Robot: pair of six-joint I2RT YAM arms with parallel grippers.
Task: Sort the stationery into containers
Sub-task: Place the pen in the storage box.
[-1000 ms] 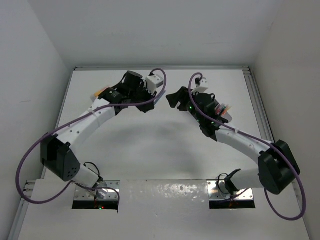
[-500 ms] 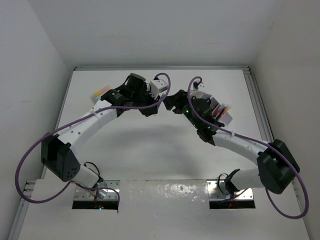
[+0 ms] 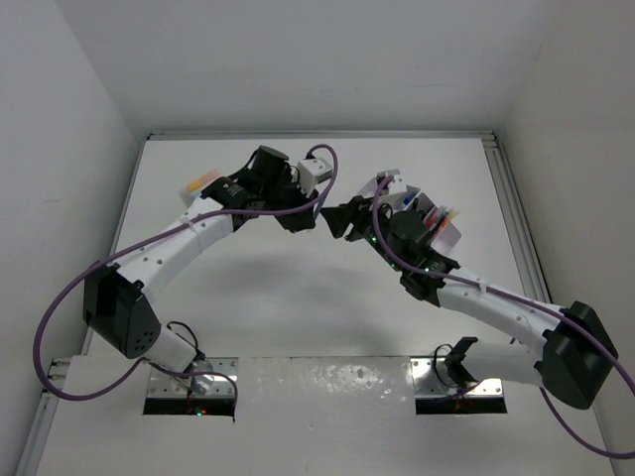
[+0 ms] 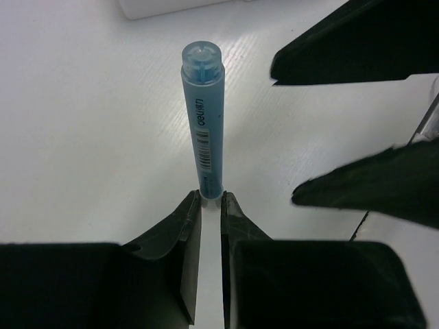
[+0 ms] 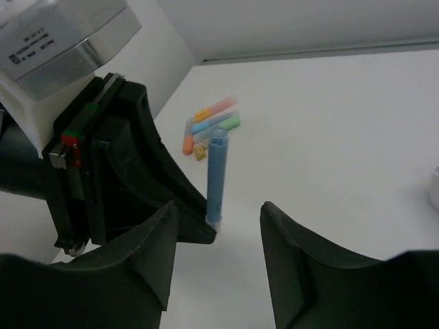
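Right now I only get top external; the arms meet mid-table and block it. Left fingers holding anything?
Observer: Yes. The left gripper is shut on one end of a blue highlighter, per left wrist.
Operator: Right one on it?
Observer: No. The right gripper is open, its fingers short of the highlighter, not touching.
Operator: Other stationery nearby?
Observer: Right wrist shows orange, blue and green markers lying together on the table beyond it.
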